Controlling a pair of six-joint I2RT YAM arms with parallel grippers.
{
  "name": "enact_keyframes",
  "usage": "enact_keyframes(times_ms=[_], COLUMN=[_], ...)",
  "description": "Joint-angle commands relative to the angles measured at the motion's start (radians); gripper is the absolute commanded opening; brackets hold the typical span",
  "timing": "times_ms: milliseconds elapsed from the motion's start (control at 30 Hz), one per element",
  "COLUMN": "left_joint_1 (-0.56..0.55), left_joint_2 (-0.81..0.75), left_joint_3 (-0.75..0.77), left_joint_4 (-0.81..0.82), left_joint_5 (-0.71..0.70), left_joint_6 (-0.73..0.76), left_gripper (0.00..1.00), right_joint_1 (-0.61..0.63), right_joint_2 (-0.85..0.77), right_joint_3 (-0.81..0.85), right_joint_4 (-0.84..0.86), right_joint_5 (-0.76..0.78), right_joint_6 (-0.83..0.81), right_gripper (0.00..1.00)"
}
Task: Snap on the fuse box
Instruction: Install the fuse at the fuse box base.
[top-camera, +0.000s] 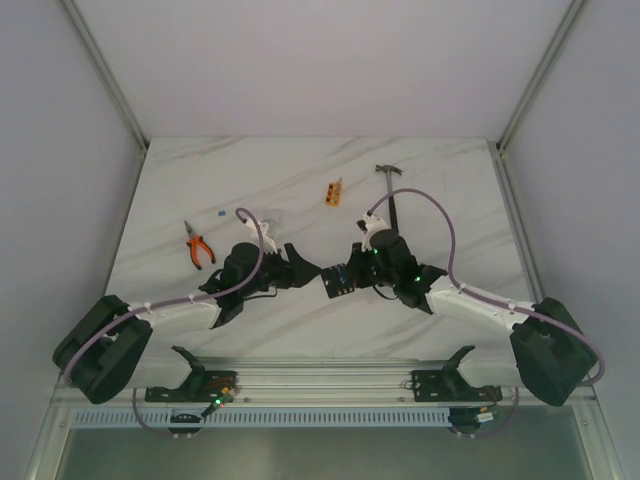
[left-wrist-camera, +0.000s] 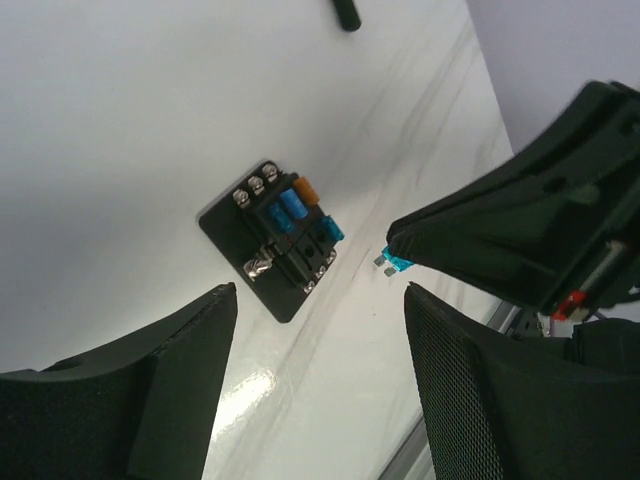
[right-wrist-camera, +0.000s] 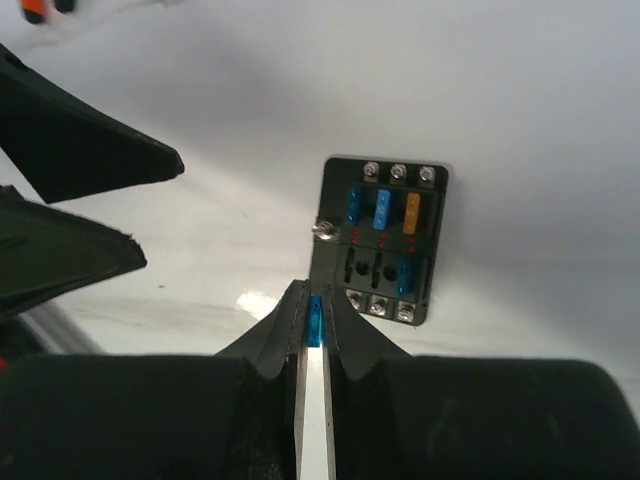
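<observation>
The fuse box (right-wrist-camera: 385, 240) is a small black square lying flat on the white table, with blue fuses and one orange fuse in its top face and two slots empty. It also shows in the left wrist view as the fuse box (left-wrist-camera: 275, 240) and between the two arms as the fuse box (top-camera: 338, 282). My right gripper (right-wrist-camera: 316, 298) is shut on a small blue fuse (right-wrist-camera: 316, 325), its tips just short of the box's near edge. That blue fuse (left-wrist-camera: 398, 262) hangs beside the box. My left gripper (left-wrist-camera: 320, 292) stands open, nothing between its fingers, a little back from the box.
Orange-handled pliers (top-camera: 198, 247) lie at the left. A hammer (top-camera: 390, 195) and a small orange block (top-camera: 334, 192) lie further back. A tiny blue piece (top-camera: 219, 212) sits near the pliers. White walls enclose the table.
</observation>
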Motion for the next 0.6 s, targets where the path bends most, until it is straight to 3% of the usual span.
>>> enact_keyframes(times_ms=[0,167,567], left_joint_1=[0.000,-0.004,-0.019], left_joint_2=[0.057,0.115,0.249], left_joint_3=[-0.010,-0.002,0.024], left_joint_4=[0.049,0.081,0.140], left_joint_5=[0.019,0.039,0.044], left_joint_6=[-0.096,-0.147,-0.266], left_gripper=[0.77,0.73,0.53], right_joint_1=[0.071,0.118,0.190], right_joint_2=[-0.030,-0.033,0.073], right_joint_3=[-0.068,-0.101,-0.076], right_joint_4=[0.131,0.184,0.229], right_joint_5=[0.250,0.351,0.459], right_joint_6=[-0.086,-0.116,-0.174], right_gripper=[0.00,0.00,0.00])
